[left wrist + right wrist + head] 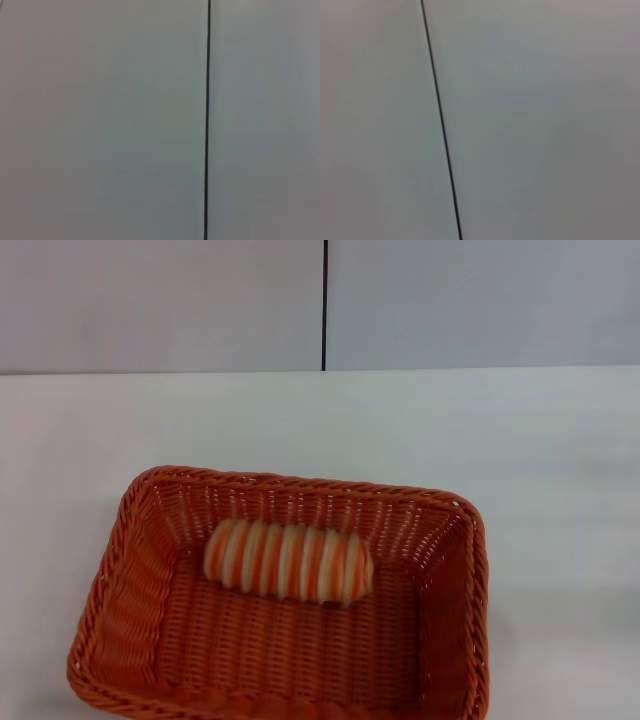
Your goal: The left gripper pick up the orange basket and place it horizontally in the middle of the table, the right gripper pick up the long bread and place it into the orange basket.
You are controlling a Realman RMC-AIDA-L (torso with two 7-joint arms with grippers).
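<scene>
On the white table (pixel 540 470), below a grey wall (pixel 160 300), neither arm's fingers show.

The orange basket (pixel 130 640) sits on the table (pixel 540 490) in the lower left to lower centre of the head view, its near edge cut off by the bottom of the frame. The long bread (pixel 288 560) lies inside the basket, lengthwise across it, toward the far wall. Bare table stretches to the right of the basket and behind it. The wall (pixel 160 300) rises behind the table across the upper frame, with a vertical seam (pixel 325 305) at centre.
</scene>
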